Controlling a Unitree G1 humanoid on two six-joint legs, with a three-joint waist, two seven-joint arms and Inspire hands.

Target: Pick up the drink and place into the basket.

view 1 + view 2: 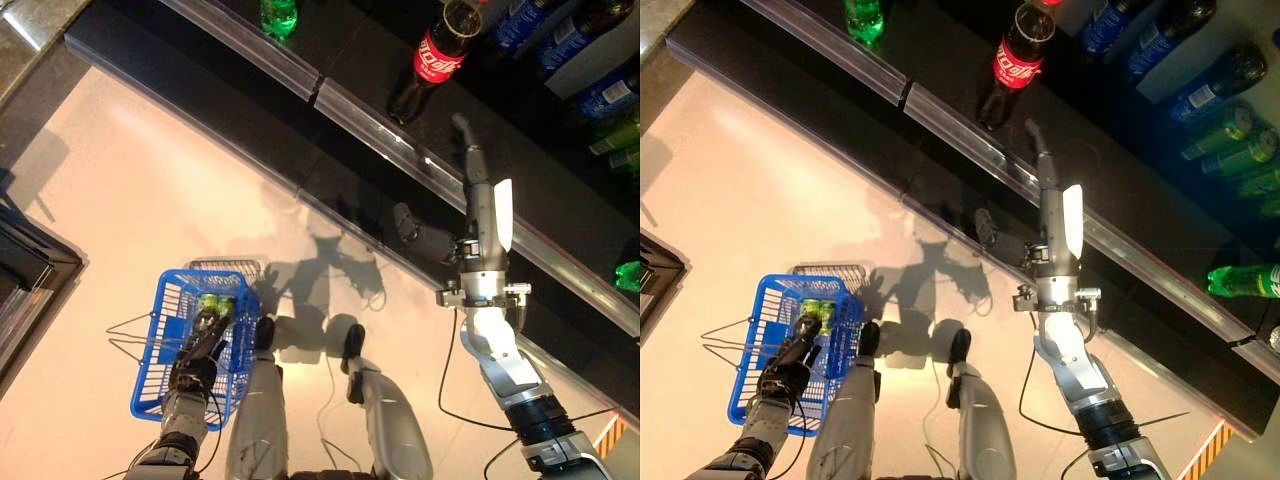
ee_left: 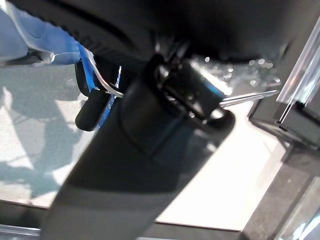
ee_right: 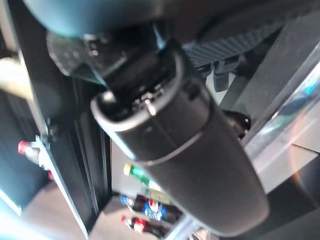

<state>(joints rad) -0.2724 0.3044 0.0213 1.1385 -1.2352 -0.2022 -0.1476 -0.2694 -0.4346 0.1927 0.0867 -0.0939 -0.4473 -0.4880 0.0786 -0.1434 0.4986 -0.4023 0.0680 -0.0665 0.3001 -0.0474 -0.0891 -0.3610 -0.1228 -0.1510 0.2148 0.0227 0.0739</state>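
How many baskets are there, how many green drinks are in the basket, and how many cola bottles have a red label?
Blue basket: 1
Green drinks showing in the basket: 2
Red-label cola bottle: 1
Total: 4

Bright overhead light falls on the pale floor (image 1: 130,170), which gleams with a soft wash of glare toward its upper left. Sharp dark shadows lie on the floor just beside the blue basket (image 1: 165,345). The shelf (image 1: 970,60) beyond is dim and nearly black, though its clear front rail (image 1: 400,140) catches streaks of reflected light. The cola bottle (image 1: 432,55) shows small highlights. Both head views are fairly crisp. Both wrist views are slightly soft: the left hand (image 2: 150,150) and right hand (image 3: 185,145) fill them as dark masses against bright patches.
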